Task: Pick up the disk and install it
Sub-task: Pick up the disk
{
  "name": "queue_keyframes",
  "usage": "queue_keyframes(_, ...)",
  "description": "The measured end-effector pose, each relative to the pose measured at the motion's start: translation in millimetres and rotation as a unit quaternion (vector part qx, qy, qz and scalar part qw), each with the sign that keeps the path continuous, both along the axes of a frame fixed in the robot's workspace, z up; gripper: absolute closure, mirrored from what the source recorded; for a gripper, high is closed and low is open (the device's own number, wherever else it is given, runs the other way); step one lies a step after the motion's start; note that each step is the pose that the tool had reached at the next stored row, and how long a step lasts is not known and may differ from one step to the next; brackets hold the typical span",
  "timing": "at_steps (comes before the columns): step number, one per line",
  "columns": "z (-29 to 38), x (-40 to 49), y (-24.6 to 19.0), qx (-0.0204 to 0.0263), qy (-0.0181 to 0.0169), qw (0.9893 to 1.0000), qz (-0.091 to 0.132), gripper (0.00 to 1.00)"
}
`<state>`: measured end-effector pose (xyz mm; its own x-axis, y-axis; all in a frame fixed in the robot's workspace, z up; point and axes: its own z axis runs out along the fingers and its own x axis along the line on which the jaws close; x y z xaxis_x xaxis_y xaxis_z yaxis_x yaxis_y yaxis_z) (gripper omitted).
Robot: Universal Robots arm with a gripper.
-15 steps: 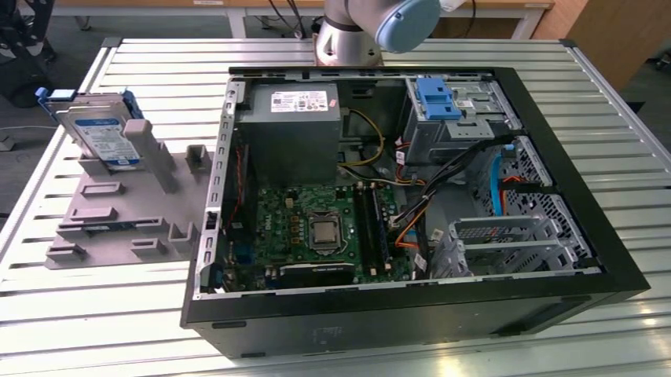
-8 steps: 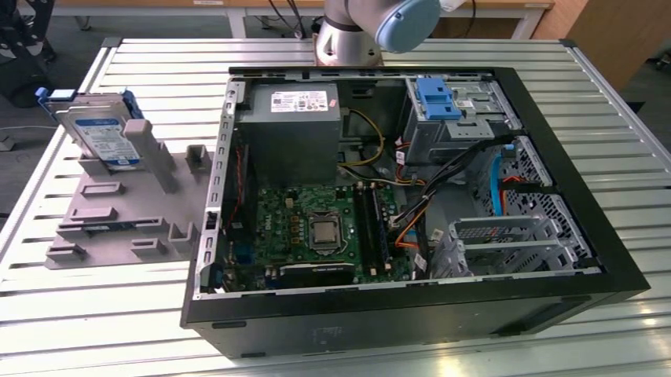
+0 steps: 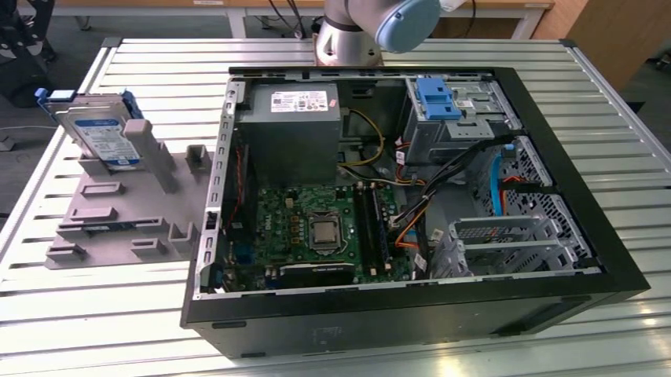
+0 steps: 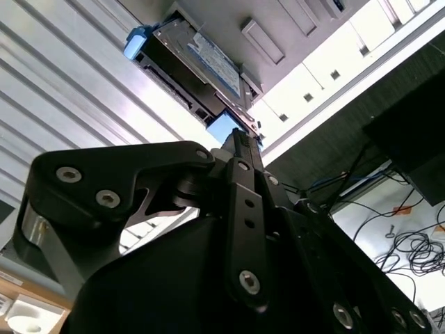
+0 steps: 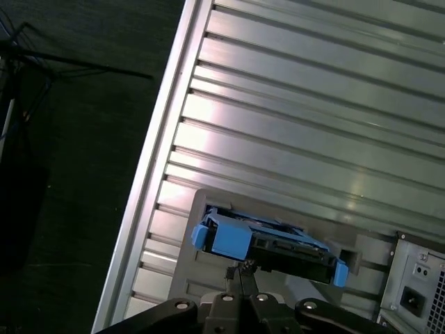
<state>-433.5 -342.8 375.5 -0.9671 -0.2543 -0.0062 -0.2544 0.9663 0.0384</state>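
The disk (image 3: pixel 100 133) is a silver drive with a white-and-blue label in a blue bracket. It stands leaning in a grey holder (image 3: pixel 115 212) on the exterior view's left, beside the open computer case (image 3: pixel 618 267). Both wrist views look along my gripper toward it: the disk (image 4: pixel 201 62) (image 5: pixel 268 240) lies just past the fingertips, with a gap between. My gripper (image 4: pixel 235 136) (image 5: pixel 240 266) is shut, its thin black fingers pressed together with nothing in them.
The case holds a grey power supply box (image 3: pixel 288 118), a green motherboard (image 3: pixel 314 224), cables, a bay with a blue latch piece (image 3: pixel 435 98) and a metal drive cage (image 3: pixel 504 236). The arm's base (image 3: pixel 357 31) stands behind the case. The slatted metal table (image 5: pixel 313 104) ends beside the holder.
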Motion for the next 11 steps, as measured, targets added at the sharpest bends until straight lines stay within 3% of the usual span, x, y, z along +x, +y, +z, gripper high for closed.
queue_keyframes(11, 0.0, 0.0, 0.0, 0.0, 0.0, 0.9997, 0.025, 0.89)
